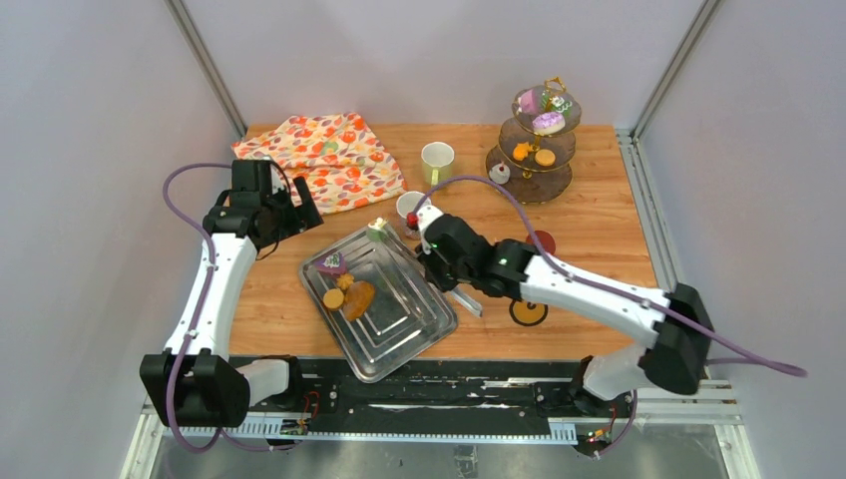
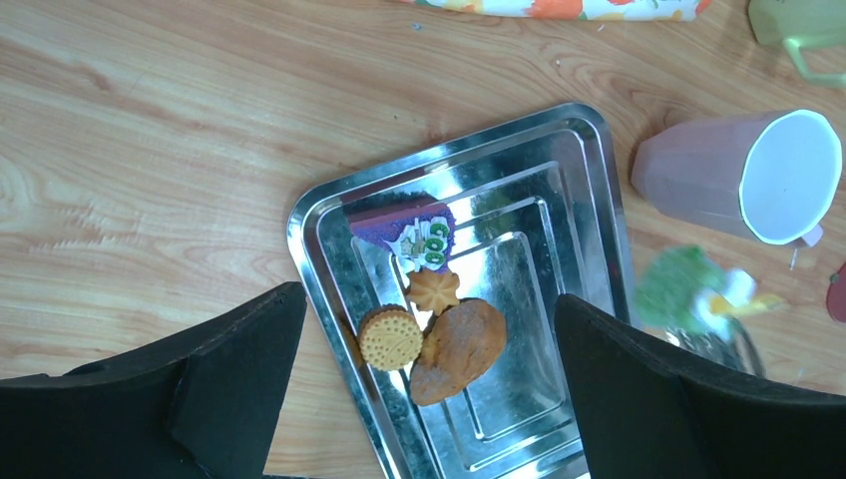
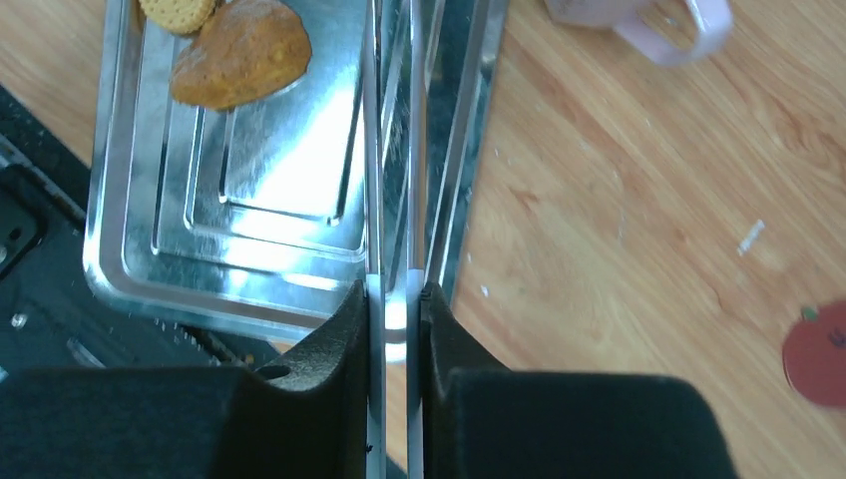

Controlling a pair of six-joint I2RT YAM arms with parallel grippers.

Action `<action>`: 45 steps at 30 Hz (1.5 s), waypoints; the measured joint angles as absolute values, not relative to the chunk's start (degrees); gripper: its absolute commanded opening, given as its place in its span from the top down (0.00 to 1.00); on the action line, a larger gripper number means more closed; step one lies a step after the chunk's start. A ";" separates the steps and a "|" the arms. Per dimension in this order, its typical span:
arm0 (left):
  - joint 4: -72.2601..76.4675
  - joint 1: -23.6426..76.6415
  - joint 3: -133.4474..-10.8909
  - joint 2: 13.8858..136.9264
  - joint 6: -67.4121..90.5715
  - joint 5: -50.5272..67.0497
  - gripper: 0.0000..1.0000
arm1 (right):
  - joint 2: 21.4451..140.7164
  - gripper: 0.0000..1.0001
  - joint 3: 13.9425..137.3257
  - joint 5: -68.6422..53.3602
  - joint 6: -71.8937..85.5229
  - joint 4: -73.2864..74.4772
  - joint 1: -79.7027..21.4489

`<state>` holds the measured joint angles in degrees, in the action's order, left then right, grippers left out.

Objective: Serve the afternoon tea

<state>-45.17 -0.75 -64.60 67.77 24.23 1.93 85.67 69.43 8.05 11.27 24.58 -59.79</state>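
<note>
My right gripper [image 1: 436, 257] [image 3: 396, 299] is shut on the long metal tongs [image 3: 394, 150]. The tongs' tips hold a green cake [image 1: 378, 230] over the far corner of the metal tray [image 1: 419, 329]; it shows blurred in the left wrist view [image 2: 688, 289]. On the tray lie a purple cake [image 2: 414, 235], a small orange cookie [image 2: 433, 289], a round cookie [image 2: 390, 338] and a brown pastry [image 2: 459, 349]. A pink mug [image 1: 409, 207] lies beside the tray and a pale-green mug [image 1: 437, 160] stands behind it. My left gripper [image 1: 299, 215] [image 2: 429, 389] is open and empty above the tray's left side.
An orange floral cloth [image 1: 324, 160] lies at the back left. A tiered stand [image 1: 504, 160] at the back right carries several pastries. A red coaster [image 1: 544, 241] lies just behind my right arm and an orange one [image 1: 528, 312] just in front of it.
</note>
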 measured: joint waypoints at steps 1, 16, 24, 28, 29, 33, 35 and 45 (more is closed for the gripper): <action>-45.17 -0.75 -64.62 67.77 24.23 1.93 0.00 | 82.41 0.99 67.77 8.16 11.62 25.15 -59.79; -45.12 -0.95 -65.69 67.77 25.10 2.81 0.00 | 52.25 0.99 56.60 14.52 19.55 41.10 -36.75; -45.12 -0.95 -65.69 67.77 25.10 3.07 0.00 | 55.99 0.99 60.86 8.23 17.56 44.75 -9.69; -45.04 -0.95 -65.69 67.77 25.10 3.49 0.00 | 59.13 0.99 65.60 4.95 16.45 44.49 -4.60; -44.93 -0.95 -65.69 67.81 25.10 3.53 0.00 | 60.55 0.99 67.07 4.40 16.19 43.44 -3.44; -44.62 -0.95 -65.69 68.12 25.06 3.66 0.00 | 66.22 0.99 69.69 2.59 15.00 39.11 -0.93; -44.60 -0.95 -65.69 68.25 24.99 3.66 0.00 | 68.71 0.99 70.72 1.06 14.44 37.82 0.08; -43.75 -0.95 -65.69 69.32 24.38 3.57 0.00 | 79.07 0.99 75.75 -4.99 11.94 31.94 4.91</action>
